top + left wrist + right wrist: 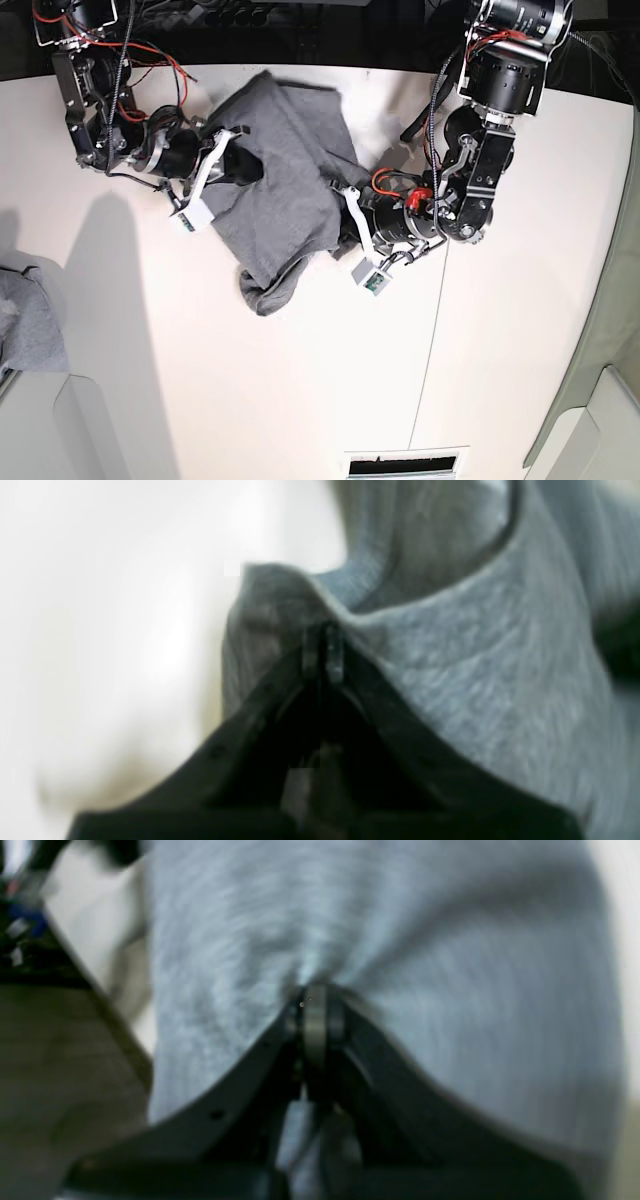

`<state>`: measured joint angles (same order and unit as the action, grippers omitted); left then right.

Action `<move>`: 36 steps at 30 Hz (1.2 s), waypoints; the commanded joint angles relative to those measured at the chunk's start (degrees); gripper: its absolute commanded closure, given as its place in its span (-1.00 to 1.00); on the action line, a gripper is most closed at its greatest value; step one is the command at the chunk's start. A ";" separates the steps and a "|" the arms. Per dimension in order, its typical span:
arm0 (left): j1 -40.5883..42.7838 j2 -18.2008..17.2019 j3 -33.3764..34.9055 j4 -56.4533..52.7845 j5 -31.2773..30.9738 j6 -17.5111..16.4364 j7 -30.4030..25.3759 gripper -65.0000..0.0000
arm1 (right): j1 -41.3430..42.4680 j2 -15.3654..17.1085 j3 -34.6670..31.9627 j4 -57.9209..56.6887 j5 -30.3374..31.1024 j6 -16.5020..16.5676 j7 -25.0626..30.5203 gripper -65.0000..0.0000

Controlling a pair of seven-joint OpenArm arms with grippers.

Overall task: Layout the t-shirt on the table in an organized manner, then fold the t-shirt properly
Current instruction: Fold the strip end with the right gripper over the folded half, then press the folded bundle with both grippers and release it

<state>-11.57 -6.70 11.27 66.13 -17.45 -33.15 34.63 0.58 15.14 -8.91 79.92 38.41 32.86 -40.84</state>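
The heather-grey t-shirt (285, 190) lies crumpled and partly lifted on the white table (300, 380), near the rear middle. My left gripper (347, 228), on the right in the base view, is shut on the shirt's right edge. In the left wrist view the left gripper (322, 647) pinches a fold of grey fabric (475, 655). My right gripper (243, 166), on the left in the base view, is shut on the shirt's left side. In the right wrist view the right gripper (315, 1005) bunches the cloth (400, 940). Both wrist views are blurred.
A smaller grey cloth bundle (25, 325) lies at the left edge of the base view. A thin dark seam (432, 330) runs down the table. A slotted vent (405, 465) sits at the front edge. Cables and arm bases crowd the dark rear edge (250, 20).
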 commanded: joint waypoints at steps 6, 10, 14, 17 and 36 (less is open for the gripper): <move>-3.10 -4.96 -0.04 5.20 -5.95 -0.61 2.67 1.00 | 0.28 -2.75 2.51 4.33 0.76 0.55 1.16 1.00; -1.79 -8.79 -0.04 9.84 -13.05 -2.95 6.01 1.00 | 0.87 -3.65 6.75 5.14 0.55 0.55 1.20 1.00; 2.08 -11.08 -0.04 14.29 -19.32 -3.80 7.43 1.00 | 0.98 -3.74 12.57 5.11 -3.78 0.35 2.69 1.00; 6.54 -11.69 -0.48 19.87 -22.69 -6.64 9.22 1.00 | 0.96 -3.72 16.87 5.05 -7.93 0.35 2.95 1.00; 7.72 -9.33 -0.48 8.15 -10.47 -4.35 2.67 1.00 | -5.05 -5.81 4.85 4.42 -5.46 -0.07 1.18 1.00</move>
<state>-2.96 -15.86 10.92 73.63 -27.55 -37.52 37.91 -5.13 9.34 -4.25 83.55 31.88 32.34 -40.58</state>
